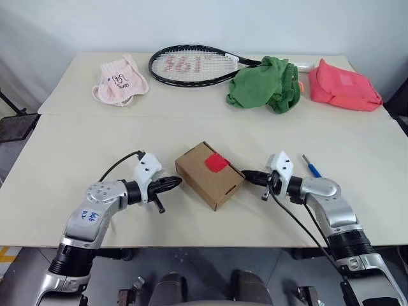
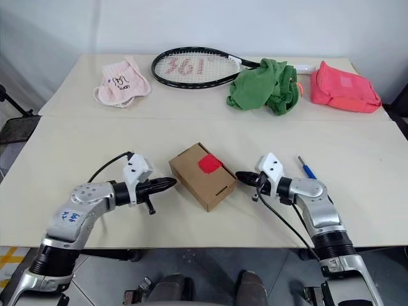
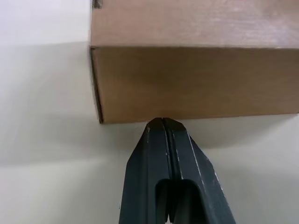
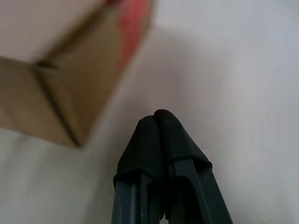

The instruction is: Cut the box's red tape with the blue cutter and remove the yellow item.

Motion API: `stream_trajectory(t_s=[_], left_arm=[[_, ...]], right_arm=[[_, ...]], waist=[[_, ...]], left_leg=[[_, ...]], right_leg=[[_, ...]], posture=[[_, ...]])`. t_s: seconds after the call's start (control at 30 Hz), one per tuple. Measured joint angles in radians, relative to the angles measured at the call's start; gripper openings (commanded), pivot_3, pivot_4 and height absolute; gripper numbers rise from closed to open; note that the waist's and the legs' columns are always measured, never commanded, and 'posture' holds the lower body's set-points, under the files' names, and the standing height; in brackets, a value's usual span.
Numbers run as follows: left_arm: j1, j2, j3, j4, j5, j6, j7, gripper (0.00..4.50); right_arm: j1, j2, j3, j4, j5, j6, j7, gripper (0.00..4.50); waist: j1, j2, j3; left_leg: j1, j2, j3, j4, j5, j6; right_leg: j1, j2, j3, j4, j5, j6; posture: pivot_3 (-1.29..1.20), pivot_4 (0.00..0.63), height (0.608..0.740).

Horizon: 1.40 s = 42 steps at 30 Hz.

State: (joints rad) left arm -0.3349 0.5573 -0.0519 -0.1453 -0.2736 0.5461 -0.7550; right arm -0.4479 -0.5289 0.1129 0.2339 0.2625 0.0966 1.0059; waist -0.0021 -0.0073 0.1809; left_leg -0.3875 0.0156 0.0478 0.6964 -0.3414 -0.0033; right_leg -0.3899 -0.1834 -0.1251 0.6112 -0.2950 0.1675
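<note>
Both pincers clenched, empty: left pincer [image 1: 173, 183] and right pincer [image 1: 248, 176] flank the box [image 1: 209, 174] at table [image 1: 76, 146] centre, probably to square or steady it. Red tape [image 1: 216, 162] uncut on top. Blue cutter [image 1: 312, 167] untouched behind right arm, partly hidden. Yellow item presumably inside, unseen.

You have two pale cream tables [image 1: 76, 137] pushed together, their seam running across, parallel to the near edge. Behind the far edge stands a plain white wall [image 1: 191, 22], evenly lit, with soft shadows only. At the left edge you can see grey floor [image 1: 9, 153] and a dark stand [image 1: 13, 124]. Below the near edge the floor shows a yellow marking [image 2: 9, 258].
</note>
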Motion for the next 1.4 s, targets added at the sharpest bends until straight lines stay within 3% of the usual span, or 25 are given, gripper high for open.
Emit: stream_trajectory(t_s=[0.3, 0.6, 1.03, 1.4], left_arm=[[-0.013, -0.001, -0.009, 0.009, 0.000, -0.003, -0.032, 0.00], [-0.006, -0.002, -0.021, 0.000, -0.016, 0.007, -0.077, 0.00], [0.001, -0.032, -0.046, -0.002, -0.017, 0.017, -0.076, 0.00], [0.041, 0.028, -0.047, -0.071, -0.081, 0.067, -0.159, 0.00]], right_arm=[[0.122, -0.024, 0.002, -0.273, 0.080, 0.226, 0.050, 0.02], [0.235, -0.053, -0.002, -0.453, 0.096, 0.351, 0.004, 0.02], [0.280, -0.040, 0.009, -0.512, 0.113, 0.398, -0.051, 0.02], [0.300, -0.099, -0.046, -0.509, 0.111, 0.374, -0.060, 0.02]], waist=[[0.003, 0.000, 0.000], [0.005, 0.000, 0.000], [0.005, 0.000, 0.000], [0.010, 0.000, 0.000]], left_leg=[[0.000, 0.000, 0.000, 0.000, 0.000, 0.000], [0.000, 0.000, 0.000, 0.000, 0.000, 0.000], [0.000, 0.000, 0.000, 0.000, 0.000, 0.000], [0.000, 0.000, 0.001, 0.000, 0.000, 0.000]], right_leg=[[0.000, 0.000, 0.000, 0.000, 0.000, 0.000], [0.000, 0.000, 0.000, 0.000, 0.000, 0.000], [0.000, 0.000, 0.001, 0.000, 0.000, 0.000], [0.000, 0.000, 0.001, -0.001, 0.000, 0.000]], posture=[[0.00, 0.150, 0.740], [0.00, 0.150, 0.740], [0.00, 0.150, 0.740], [0.00, 0.150, 0.740]])
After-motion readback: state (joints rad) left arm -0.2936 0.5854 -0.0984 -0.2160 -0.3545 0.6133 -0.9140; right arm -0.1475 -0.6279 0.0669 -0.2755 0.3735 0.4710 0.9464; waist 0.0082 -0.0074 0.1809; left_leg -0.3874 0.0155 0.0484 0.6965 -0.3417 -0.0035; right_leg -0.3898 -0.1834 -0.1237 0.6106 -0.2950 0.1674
